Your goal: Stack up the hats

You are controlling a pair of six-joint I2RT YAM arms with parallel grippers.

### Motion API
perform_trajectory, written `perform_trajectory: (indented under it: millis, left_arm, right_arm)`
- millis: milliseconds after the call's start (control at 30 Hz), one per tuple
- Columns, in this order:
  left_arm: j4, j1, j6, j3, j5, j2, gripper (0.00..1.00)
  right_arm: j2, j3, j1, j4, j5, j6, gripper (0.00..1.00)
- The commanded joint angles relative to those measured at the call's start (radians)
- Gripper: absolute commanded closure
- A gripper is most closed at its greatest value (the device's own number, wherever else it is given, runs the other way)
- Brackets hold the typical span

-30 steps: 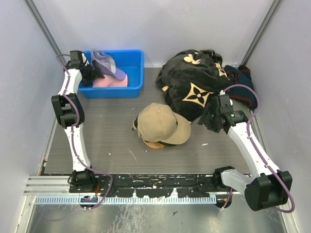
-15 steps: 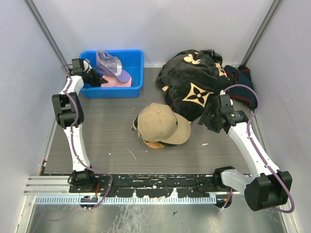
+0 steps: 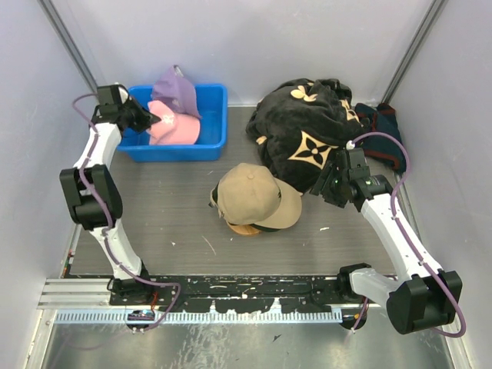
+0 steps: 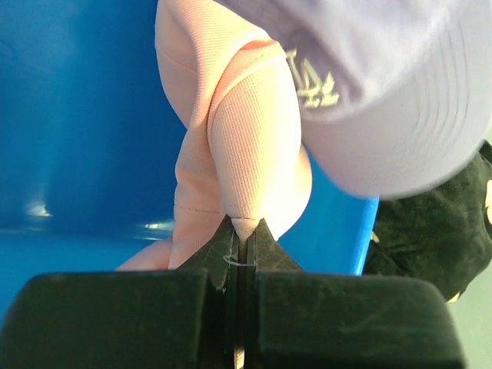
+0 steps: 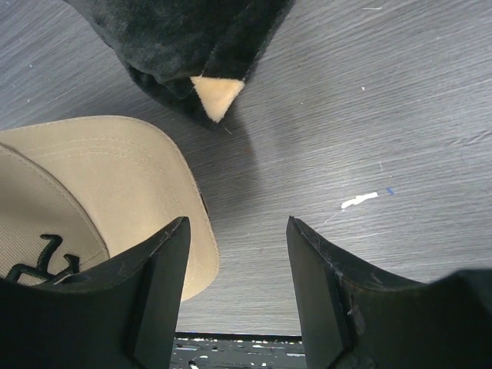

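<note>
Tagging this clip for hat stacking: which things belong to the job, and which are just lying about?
Job: soft lavender baseball cap; soft pink baseball cap, pinched by left gripper; tan curved-brim cap.
Lying about: blue plastic bin; black flower-marked cloth.

Left of the tan cap (image 3: 250, 194) and in front of it the table (image 3: 161, 207) lies bare, with room to pass. Behind-right of it the black cloth (image 3: 304, 138) blocks the way; behind-left stands the blue bin (image 3: 184, 152).

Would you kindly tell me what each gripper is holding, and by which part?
The left gripper pinches the pink cap by a fabric fold; the right gripper, open, holds nothing.
</note>
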Motion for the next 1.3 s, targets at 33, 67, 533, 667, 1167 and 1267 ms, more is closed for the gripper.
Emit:
perform_trajectory:
  millis: [33,67,533,667,1167,1267]
  left_arm:
    - [-0.152,-0.008,0.105,0.026,-0.236,-0.152,1.00]
    - [-0.186,-0.010,0.120,0.034,-0.285,-0.164,1.00]
    - [-0.202,-0.011,0.139,0.018,-0.184,-0.299,1.00]
    - [-0.184,-0.011,0.128,0.026,-0.125,-0.347,1.00]
    - [0.040,-0.071,-0.125,-0.085,0.192,-0.524,1.00]
    - [0.065,-0.115,-0.162,-0.108,0.233,-0.552,1.00]
  right_arm:
    - [-0.022,0.001,-0.003,0.062,-0.039,-0.007,0.41]
    - [-0.026,-0.002,-0.003,0.064,-0.045,-0.006,0.41]
    - [-0.061,0.059,-0.003,0.058,-0.030,-0.052,0.41]
    - [-0.048,0.124,-0.003,0.050,-0.026,-0.065,0.41]
    - [-0.005,0.346,-0.004,0.325,-0.457,-0.003,0.37]
    - [0.024,0.348,-0.002,0.435,-0.614,0.078,0.34]
